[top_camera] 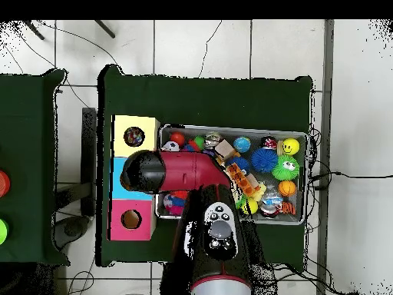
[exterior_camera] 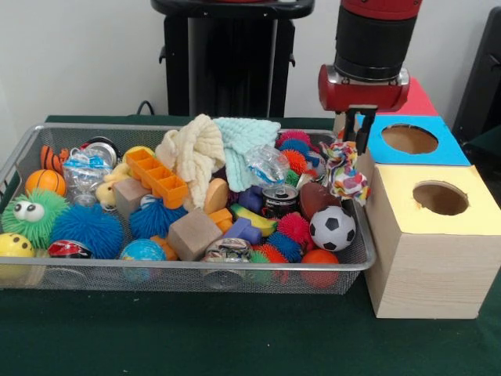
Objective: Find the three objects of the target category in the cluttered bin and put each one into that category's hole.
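My gripper [exterior_camera: 356, 145] hangs over the right end of the wire bin [exterior_camera: 47, 276], close to the blue box [exterior_camera: 450, 153]. A multicoloured knotted rope toy [exterior_camera: 344, 174] dangles right under its fingers, over the bin's right rim, and the gripper looks shut on its top. Three boxes with round holes stand beside the bin: yellow-topped [exterior_camera: 470, 215] nearest, blue in the middle, red [exterior_camera: 419, 100] behind. In the overhead view the red arm [top_camera: 184, 173] hides the gripper and the rope toy. A dark object shows in the yellow box's hole [top_camera: 134, 137].
The bin holds several spiky balls, a soccer ball [exterior_camera: 332, 228], a can [exterior_camera: 279, 200], wooden blocks, an orange tray [exterior_camera: 159, 178] and knitted cloths [exterior_camera: 219, 145]. Green cloth [exterior_camera: 235, 337] covers the table. The pink box's hole [top_camera: 131, 220] is uncovered.
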`<action>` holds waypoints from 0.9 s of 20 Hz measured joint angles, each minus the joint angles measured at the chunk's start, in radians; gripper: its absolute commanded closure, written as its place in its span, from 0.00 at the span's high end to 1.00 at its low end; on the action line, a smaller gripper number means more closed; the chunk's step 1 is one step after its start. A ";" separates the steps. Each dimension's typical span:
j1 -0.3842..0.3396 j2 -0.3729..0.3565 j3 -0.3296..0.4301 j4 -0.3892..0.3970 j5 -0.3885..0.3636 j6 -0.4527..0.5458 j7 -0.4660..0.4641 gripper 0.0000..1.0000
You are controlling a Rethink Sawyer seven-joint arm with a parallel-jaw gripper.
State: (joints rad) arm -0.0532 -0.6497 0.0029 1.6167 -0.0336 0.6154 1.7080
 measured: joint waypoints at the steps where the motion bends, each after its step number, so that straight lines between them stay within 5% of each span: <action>1: 0.012 -0.001 -0.009 -0.001 0.007 0.000 0.000 0.00; 18: 0.181 0.004 -0.139 -0.055 0.139 -0.001 0.053 0.00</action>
State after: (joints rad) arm 0.1283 -0.6461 -0.1365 1.5614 0.1050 0.6146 1.7607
